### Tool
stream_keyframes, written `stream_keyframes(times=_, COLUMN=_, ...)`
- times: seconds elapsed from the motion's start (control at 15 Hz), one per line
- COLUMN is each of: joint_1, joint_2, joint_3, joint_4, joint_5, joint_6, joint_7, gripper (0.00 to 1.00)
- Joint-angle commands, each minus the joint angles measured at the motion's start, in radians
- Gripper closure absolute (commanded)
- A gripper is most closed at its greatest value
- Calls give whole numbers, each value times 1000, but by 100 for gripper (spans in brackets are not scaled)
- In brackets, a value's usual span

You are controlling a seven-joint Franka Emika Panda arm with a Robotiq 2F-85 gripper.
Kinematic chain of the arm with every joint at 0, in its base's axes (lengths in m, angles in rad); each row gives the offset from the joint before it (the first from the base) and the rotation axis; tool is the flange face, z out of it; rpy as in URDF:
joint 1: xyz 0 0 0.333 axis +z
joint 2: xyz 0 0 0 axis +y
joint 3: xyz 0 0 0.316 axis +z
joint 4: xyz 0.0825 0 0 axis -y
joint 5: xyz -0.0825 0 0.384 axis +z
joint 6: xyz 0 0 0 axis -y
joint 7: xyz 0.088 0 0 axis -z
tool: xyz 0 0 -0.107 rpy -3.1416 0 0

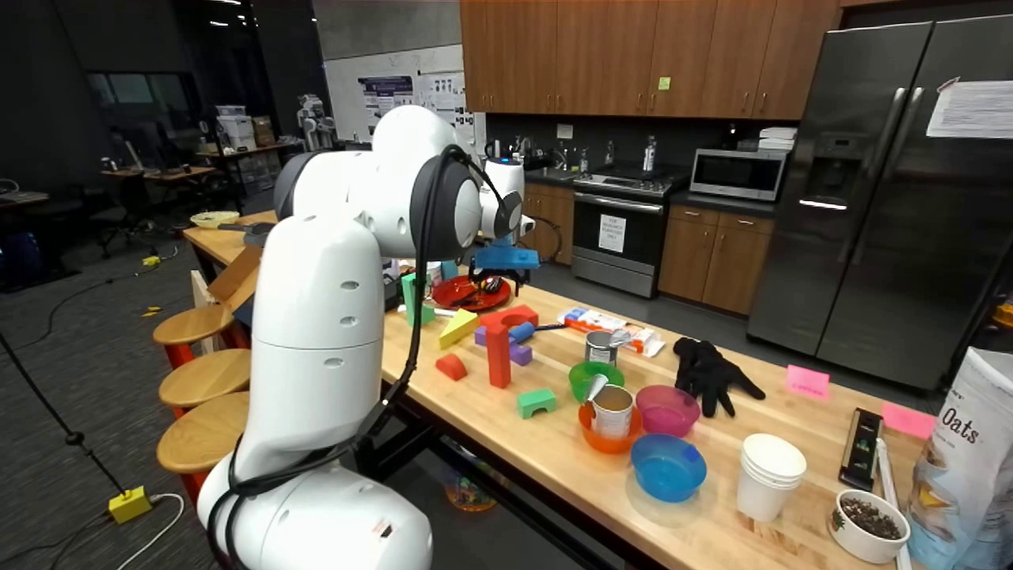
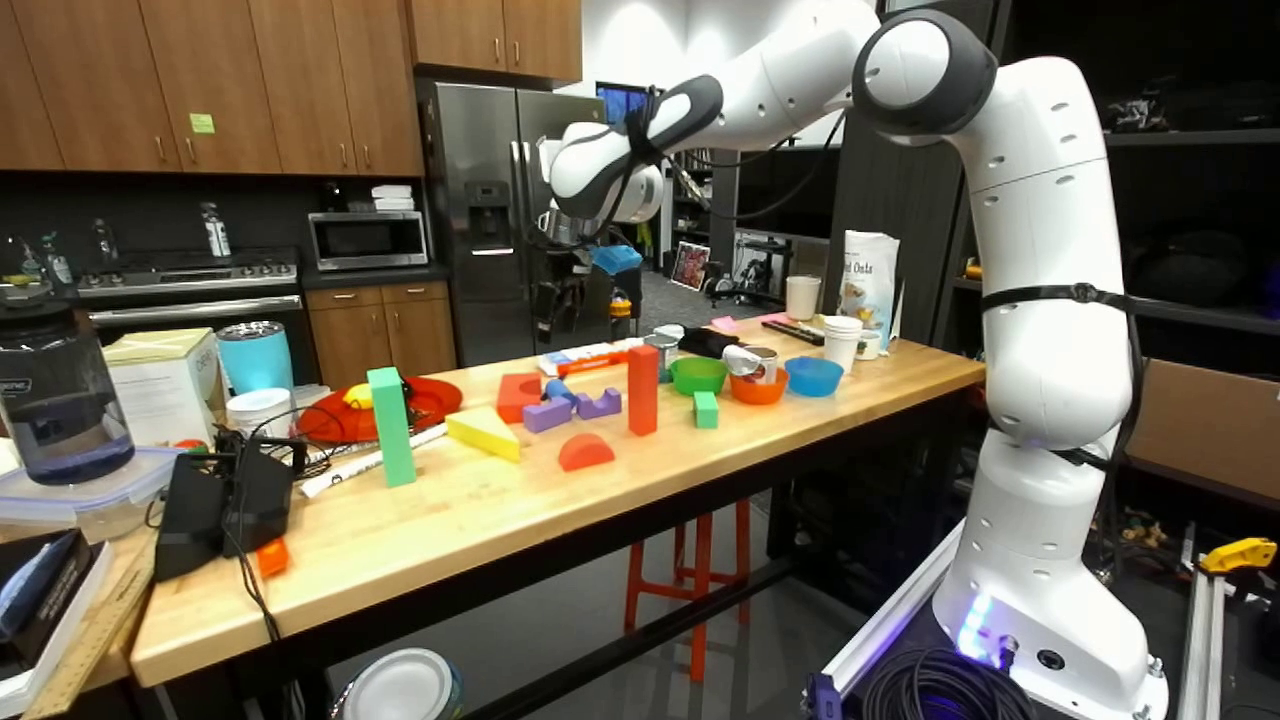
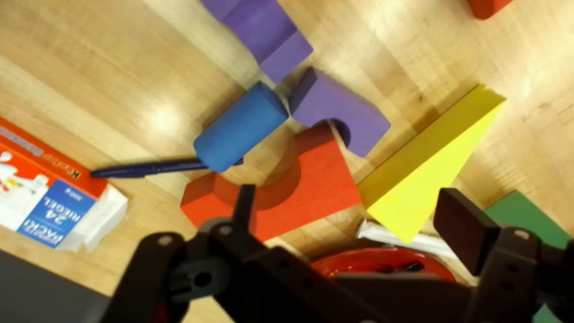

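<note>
Two dark fingers (image 3: 466,229) of the hand (image 3: 349,204) stand wide apart in the wrist view, released, above the bench (image 3: 103,80). Nearest to them lie a red arch block (image 3: 314,188), partly hidden by one fingertip, and a yellow wedge (image 3: 428,168) whose corner sits right beside it; whether the two touch is hard to tell. Next to the arch's hollow, a blue cylinder (image 3: 242,128) lies on its side, covering part of a dark pen (image 3: 148,169) that points at a packet (image 3: 49,193). One purple block (image 3: 343,110) sits just beside the cylinder, and another purple block (image 3: 264,33) lies near that. A red plate (image 3: 352,260) shows partly behind the hand's dark frame.

In an exterior view, a red upright block (image 1: 498,356) stands near the arch, and farther along the bench a can (image 1: 613,412) stands in an orange bowl (image 1: 609,447) beside a pink bowl (image 1: 667,412) and a blue bowl (image 1: 669,467), with a black glove (image 1: 704,376) beyond them.

In an exterior view, a tall green block (image 2: 391,425) stands on end near the yellow wedge, and a red half-round block (image 2: 586,453) lies nearer the bench's edge.
</note>
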Motion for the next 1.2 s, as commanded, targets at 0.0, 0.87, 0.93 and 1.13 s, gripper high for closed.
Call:
stream_keyframes(times=0.0, joint_1=4, joint_2=-1, joint_3=-5, joint_4=3, joint_5=-5, joint_6=-37, joint_7=7, gripper=0)
stream_keyframes(times=0.87, joint_1=-19, joint_2=9, joint_3=31, joint_4=-15, joint_5=163, joint_6=-102, joint_7=-89, gripper=0)
stream_keyframes(times=0.93, joint_1=-18, joint_2=12, joint_3=31, joint_4=-12, joint_5=174, joint_6=-112, joint_7=-93, gripper=0)
stream_keyframes(times=1.13, joint_1=-9, joint_2=27, joint_3=16, joint_4=2, joint_5=157, joint_6=-169, joint_7=-59, gripper=0)
